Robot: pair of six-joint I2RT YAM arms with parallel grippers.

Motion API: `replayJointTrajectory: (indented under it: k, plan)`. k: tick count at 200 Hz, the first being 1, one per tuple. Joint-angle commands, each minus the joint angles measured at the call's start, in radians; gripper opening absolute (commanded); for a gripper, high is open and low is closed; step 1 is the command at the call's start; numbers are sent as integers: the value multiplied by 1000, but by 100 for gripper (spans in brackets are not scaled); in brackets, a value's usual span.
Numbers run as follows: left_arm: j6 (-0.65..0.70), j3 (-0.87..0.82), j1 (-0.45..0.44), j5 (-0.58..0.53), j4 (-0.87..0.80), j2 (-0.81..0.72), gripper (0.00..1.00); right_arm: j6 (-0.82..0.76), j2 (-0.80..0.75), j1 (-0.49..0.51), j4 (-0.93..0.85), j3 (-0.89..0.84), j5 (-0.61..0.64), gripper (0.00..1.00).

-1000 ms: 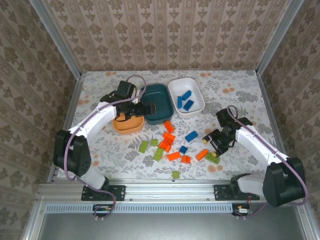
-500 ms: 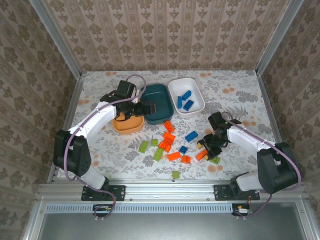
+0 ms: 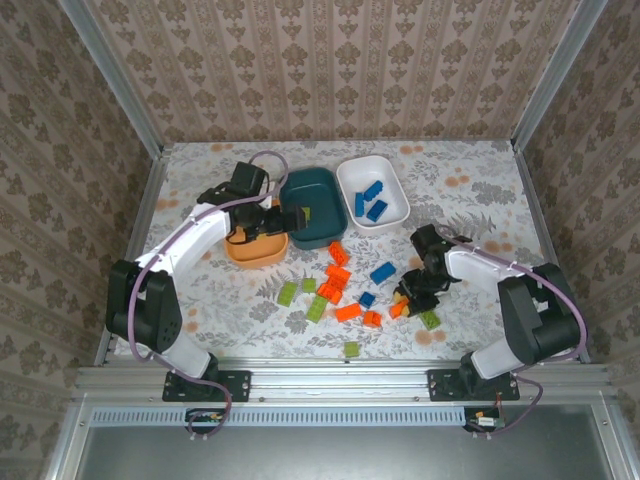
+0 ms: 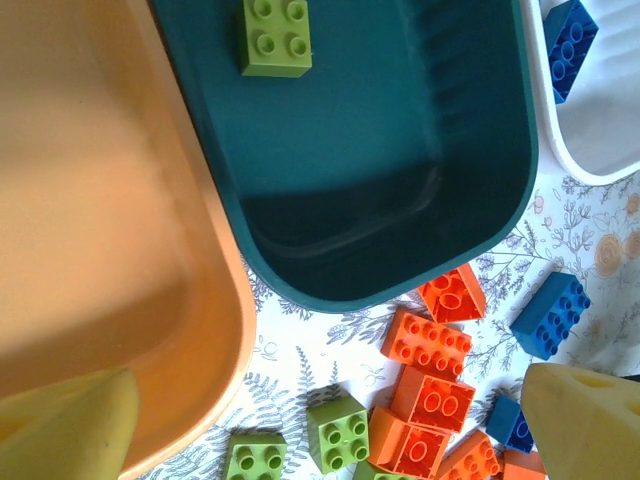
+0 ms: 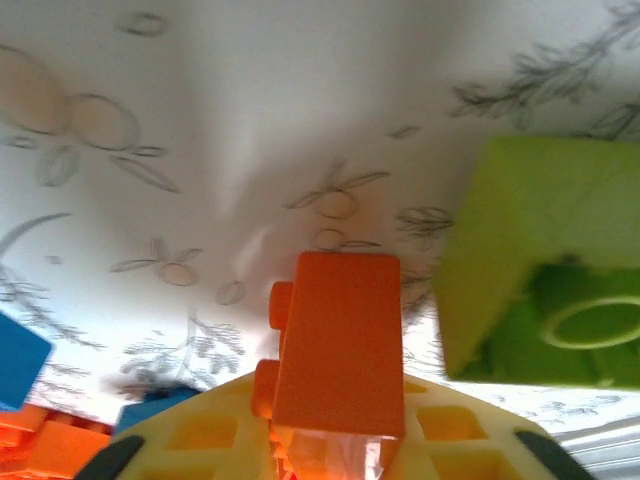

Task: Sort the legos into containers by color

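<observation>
My right gripper (image 3: 408,298) is low on the table and shut on an orange lego (image 5: 340,340) that stands up between its yellow fingers. A lime green lego (image 5: 540,270) lies just to its right. My left gripper (image 3: 270,222) hangs open and empty over the gap between the orange container (image 3: 255,252) and the dark teal container (image 3: 320,190). The teal container (image 4: 380,150) holds one green lego (image 4: 275,37). Blue legos (image 3: 372,198) lie in the white container (image 3: 392,180). Several orange, green and blue legos (image 3: 335,285) are scattered mid-table.
A lone green lego (image 3: 352,349) sits near the front edge. A blue lego (image 3: 382,272) lies left of the right gripper. Patterned walls and metal posts enclose the table on three sides.
My right gripper has moved left to the orange lego by the green one and closed on it. The left arm has hardly moved.
</observation>
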Motion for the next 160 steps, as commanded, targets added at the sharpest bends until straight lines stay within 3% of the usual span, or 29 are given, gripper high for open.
replayJointTrajectory:
  k: [1,34,61,107,129,160]
  plan:
    - [26,-12,18,-3,-26,-45,100,-22,20,10,1,60,25,19]
    - [13,-24,45,-3,-20,-87,100,-85,11,17,-22,203,53,18]
    - [-1,-32,92,-3,-19,-138,100,-159,100,45,78,393,-60,18]
    - [-62,-110,189,-5,-3,-282,100,-209,437,175,331,776,-361,19]
    - [-81,-160,236,9,-4,-354,100,-209,595,234,384,965,-427,19]
    - [-101,-227,294,26,-13,-442,100,-235,810,301,322,1252,-456,20]
